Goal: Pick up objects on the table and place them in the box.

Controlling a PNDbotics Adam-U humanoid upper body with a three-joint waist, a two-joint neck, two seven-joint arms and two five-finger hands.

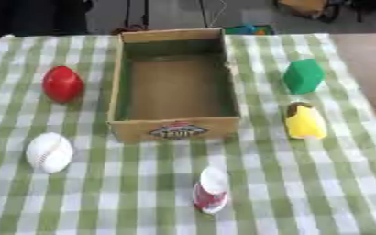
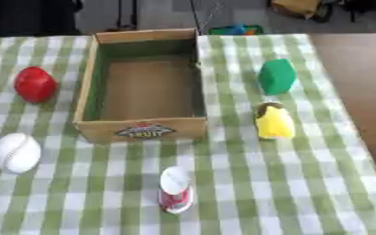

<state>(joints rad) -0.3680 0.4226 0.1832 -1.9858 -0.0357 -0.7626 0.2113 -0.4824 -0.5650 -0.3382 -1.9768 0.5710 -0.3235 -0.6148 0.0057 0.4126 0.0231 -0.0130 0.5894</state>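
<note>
Neither of your hands is in shot, so I can't tell their fingers. The box point(image 1: 175, 131) sits empty mid-table toward the far edge; the red ball point(image 1: 62, 83) and white baseball point(image 1: 48, 152) wait near the left edge. Careful: round things could roll off if nudged.

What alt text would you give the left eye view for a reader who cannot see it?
An open, empty cardboard box sits centred on a green-and-white checked tablecloth, with five objects around it. A red ball and white baseball lie to its left, a green object and yellow object to its right, a red-and-white cup in front. No robot hand shows.
</note>
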